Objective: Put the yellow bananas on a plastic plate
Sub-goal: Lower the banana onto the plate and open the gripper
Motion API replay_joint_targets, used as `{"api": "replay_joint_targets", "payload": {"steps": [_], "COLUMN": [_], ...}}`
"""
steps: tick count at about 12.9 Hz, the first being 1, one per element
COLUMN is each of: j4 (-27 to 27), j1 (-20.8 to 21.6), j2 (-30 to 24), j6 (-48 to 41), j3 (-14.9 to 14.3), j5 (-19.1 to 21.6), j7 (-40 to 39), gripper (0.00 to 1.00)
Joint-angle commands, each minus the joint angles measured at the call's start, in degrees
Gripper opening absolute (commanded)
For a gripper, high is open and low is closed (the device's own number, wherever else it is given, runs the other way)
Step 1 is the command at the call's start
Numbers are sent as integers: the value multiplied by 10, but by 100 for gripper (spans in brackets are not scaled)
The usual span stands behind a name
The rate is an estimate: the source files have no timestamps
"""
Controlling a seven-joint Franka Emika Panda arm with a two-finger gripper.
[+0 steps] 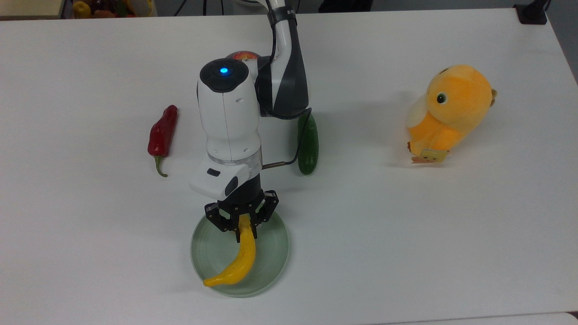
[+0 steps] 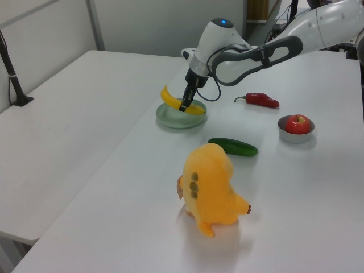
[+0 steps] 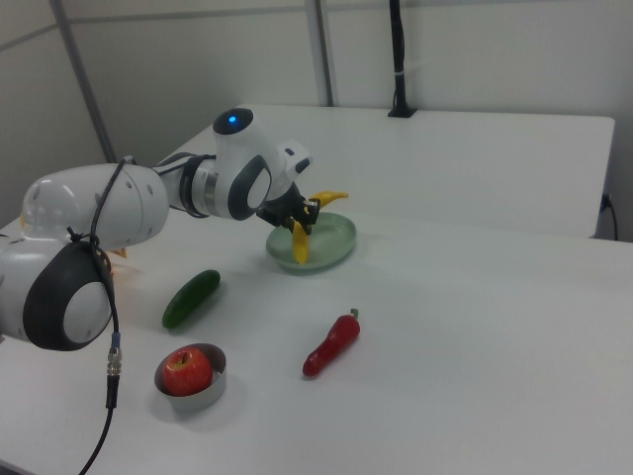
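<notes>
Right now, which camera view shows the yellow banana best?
The left view: the banana can be seen from end to end over the plate. In the top view the banana is partly hidden by the gripper; in the right view it appears foreshortened.

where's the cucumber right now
The cucumber lies on the white table, in the top view just right of the arm, between the red chili pepper and the orange plush toy, above the plastic plate.
</notes>
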Motion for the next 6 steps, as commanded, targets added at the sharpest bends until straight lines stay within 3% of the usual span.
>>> {"api": "replay_joint_targets", "payload": {"steps": [1, 2, 5, 6], "j4": [0, -4, -10, -13], "j1": [16, 17, 17, 17], "j2": [6, 6, 5, 5], "j6": [13, 15, 32, 33], "j3": [-13, -13, -14, -14], "j5": [5, 6, 5, 5], "j7": [-9, -8, 20, 23], "gripper": [35, 49, 76, 91]}}
